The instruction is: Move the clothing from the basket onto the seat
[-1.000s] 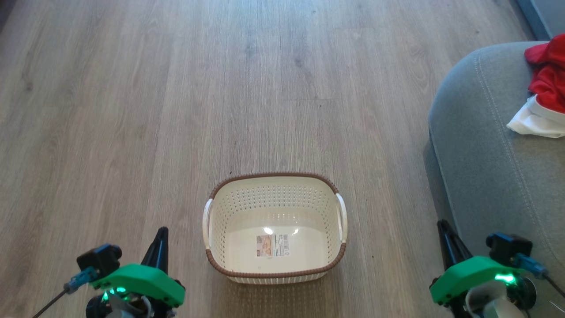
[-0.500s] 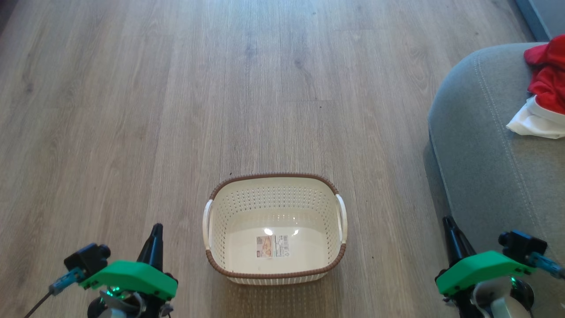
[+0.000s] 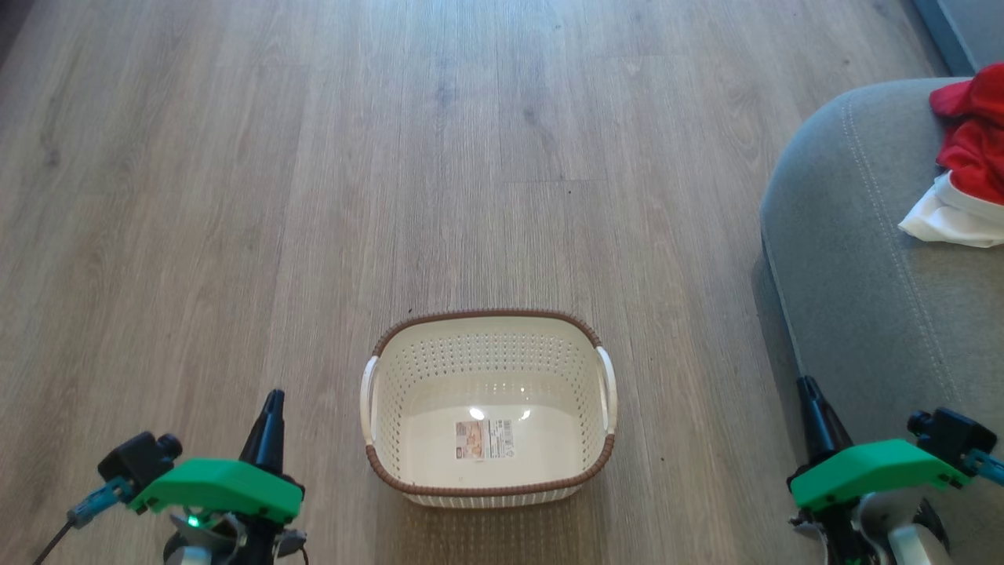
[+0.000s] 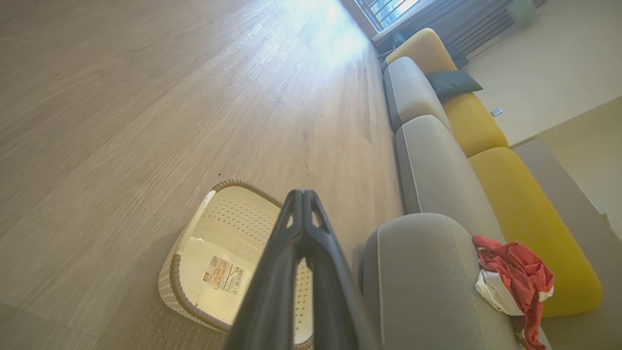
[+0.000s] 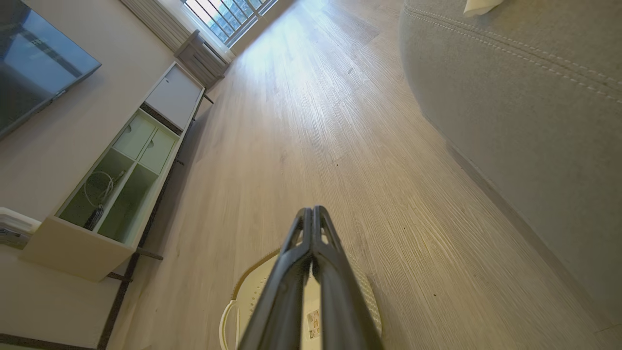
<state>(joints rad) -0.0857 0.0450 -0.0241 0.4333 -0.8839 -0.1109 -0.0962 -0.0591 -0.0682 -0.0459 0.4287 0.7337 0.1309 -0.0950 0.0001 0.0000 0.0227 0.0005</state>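
The cream basket (image 3: pixel 488 345) with a brown rim stands on the wood floor, holding nothing but a sticker label on its floor; it also lies low in the left wrist view (image 4: pixel 214 228). The red and white clothing (image 3: pixel 969 169) lies crumpled on the grey seat (image 3: pixel 863 259) at the right, seen too as the clothing (image 4: pixel 512 272) on the seat (image 4: pixel 418 272). My left gripper (image 3: pixel 273 400) is shut and empty, left of the basket. Beside the seat's edge, right of the basket, my right gripper (image 3: pixel 808 386) is also shut and empty.
Wood floor (image 3: pixel 314 157) stretches ahead. More grey and yellow sofa cushions (image 4: pixel 466 116) run along the seat's side. A low white cabinet (image 5: pixel 126 180) with open shelves and a dark screen (image 5: pixel 34 63) stand across the room.
Both grippers have moved slightly up and outward, staying shut. The basket and clothing have not moved.
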